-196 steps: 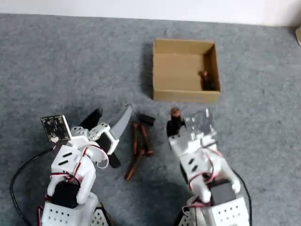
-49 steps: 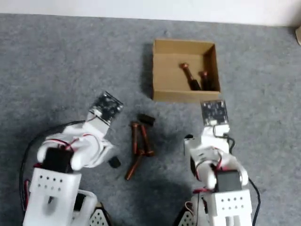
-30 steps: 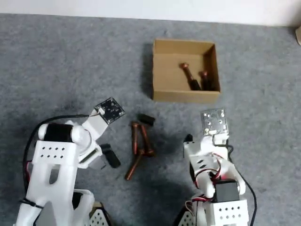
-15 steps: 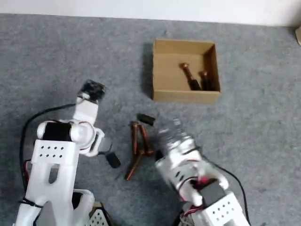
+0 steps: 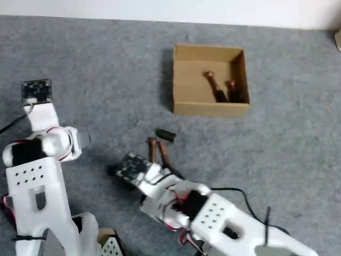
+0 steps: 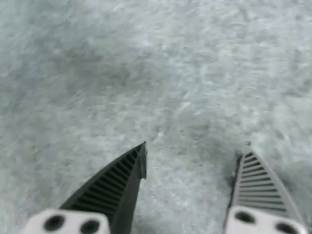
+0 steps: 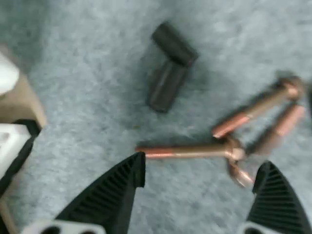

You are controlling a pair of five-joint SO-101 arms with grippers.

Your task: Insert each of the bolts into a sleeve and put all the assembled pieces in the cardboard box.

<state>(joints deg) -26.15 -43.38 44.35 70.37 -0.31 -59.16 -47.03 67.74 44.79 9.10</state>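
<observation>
**A:** Where's the right gripper [image 7: 202, 161]?

**B:** Low over the grey bench [image 5: 298, 133], jaws spread wide and empty. 3 copper bolts [image 7: 185, 152] lie loose just ahead of its tips, with black sleeves [image 7: 163, 90] near them.

**A:** And the left gripper [image 6: 194, 146]?

**B:** Part open, holding nothing, above bare bench well apart from the parts.

**A:** The cardboard box [image 5: 210, 109]?

**B:** It holds 2 assembled pieces [image 5: 216, 88], in its right half.
</observation>
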